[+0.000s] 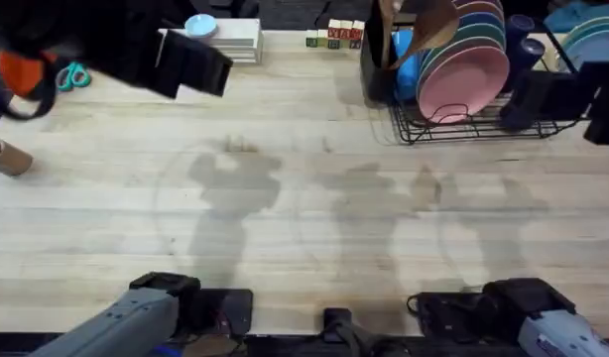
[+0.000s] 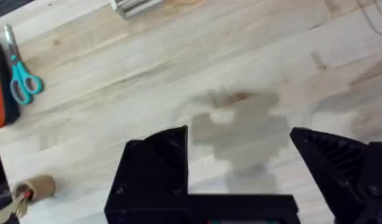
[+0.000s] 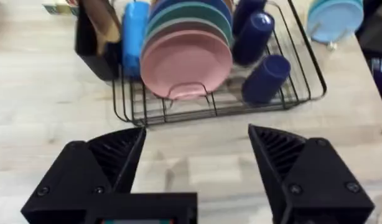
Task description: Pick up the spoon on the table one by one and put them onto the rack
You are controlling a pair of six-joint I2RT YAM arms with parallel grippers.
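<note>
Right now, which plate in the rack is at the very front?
The pink plate, frontmost in the rack; the green and blue plates stand behind it.

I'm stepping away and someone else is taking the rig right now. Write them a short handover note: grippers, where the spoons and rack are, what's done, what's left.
Left gripper: open, empty, above bare table.
Right gripper: open, empty, facing the rack.
Spoons: wooden spoons stand in the black utensil holder at the rack's end; I cannot count them for certain. No spoon lies on the table.
Done: apparently the spoon placement.
Left: confirm both spoons are in the holder, then park the arms.
</note>
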